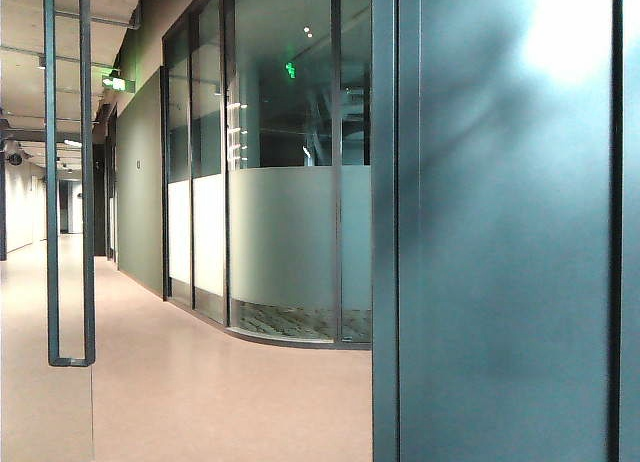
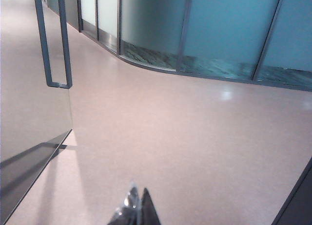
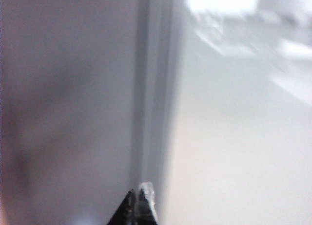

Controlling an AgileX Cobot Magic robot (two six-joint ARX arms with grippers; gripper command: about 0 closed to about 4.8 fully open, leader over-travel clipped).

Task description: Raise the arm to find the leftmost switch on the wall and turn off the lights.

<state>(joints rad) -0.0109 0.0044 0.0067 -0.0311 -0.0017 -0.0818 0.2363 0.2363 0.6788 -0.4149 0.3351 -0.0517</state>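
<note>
Here, my left claw (image 2: pixel 135 205) hangs closed above the pink floor (image 2: pixel 195 137); my right claw (image 3: pixel 139 200), closed, points at a blurred wall panel (image 3: pixel 68 98). Switch location: cannot tell.

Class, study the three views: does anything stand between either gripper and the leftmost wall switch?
This cannot be settled: no switch shows in any view. The left gripper, shut, points over bare floor in the corridor. The right gripper, shut, faces a blurred panel close ahead.
</note>
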